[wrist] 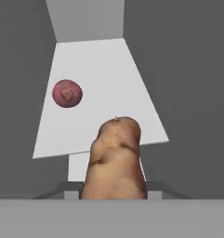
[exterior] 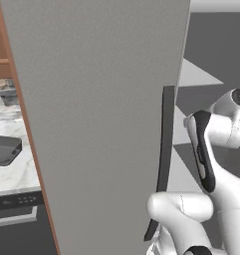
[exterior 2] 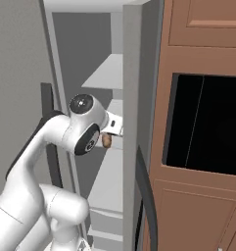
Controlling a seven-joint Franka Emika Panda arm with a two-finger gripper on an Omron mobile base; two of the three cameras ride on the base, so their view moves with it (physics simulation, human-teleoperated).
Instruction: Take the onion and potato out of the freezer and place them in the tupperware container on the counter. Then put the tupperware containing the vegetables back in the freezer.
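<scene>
Gripper (exterior 2: 108, 139) inside the freezer (exterior: 101, 124) is closed on the potato (wrist: 115, 160), which fills the near middle of the hand view, above the pale shelf (wrist: 99, 93). Beyond the potato and to its left, the onion (wrist: 67, 93) lies on that shelf. Outside the freezer, left of its open door, the tupperware container (exterior: 4, 149) sits on the bench (exterior: 12, 174).

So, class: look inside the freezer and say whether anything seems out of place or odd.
The potato is off the shelf, raised right in front of the hand camera with nothing under it, evidently gripped. The onion sits alone on that shelf. The freezer door stands open. Nothing looks spilled or damaged.
</scene>
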